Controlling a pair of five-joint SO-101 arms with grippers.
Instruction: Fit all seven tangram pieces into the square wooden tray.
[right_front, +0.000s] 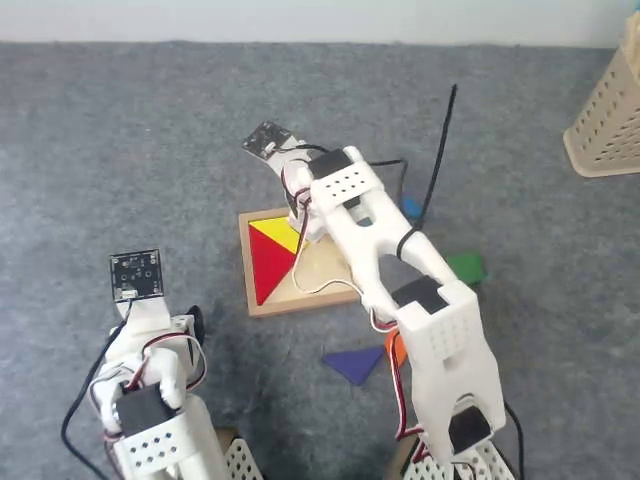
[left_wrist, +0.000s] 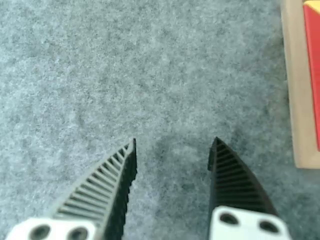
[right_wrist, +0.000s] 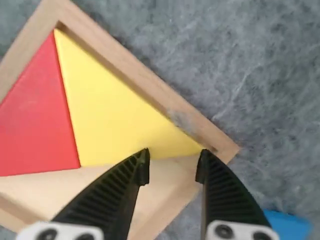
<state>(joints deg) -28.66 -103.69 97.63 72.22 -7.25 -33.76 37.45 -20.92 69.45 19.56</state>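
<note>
In the middle of the high view I've got the square wooden tray (right_front: 245, 262) sitting on the grey carpet (right_front: 120, 150). A red triangle piece (right_front: 268, 265) and a yellow triangle piece (right_front: 278, 236) lie flat inside it, touching along one edge, and the tray floor next to them is bare wood. The right gripper (right_wrist: 173, 152) hangs over the tray at the yellow triangle's edge, fingers spread with nothing between them. The left gripper (left_wrist: 175, 141) is over carpet just beside the tray, fingers also wide apart and holding nothing.

Loose on the carpet right of the tray:
- a purple triangle piece (right_front: 355, 363) at lower centre
- an orange piece (right_front: 394, 348), mostly hidden by the arm
- a green piece (right_front: 465, 268)
- a small blue piece (right_front: 411, 208)

A beige slotted basket (right_front: 610, 110) sits at the upper right edge.
</note>
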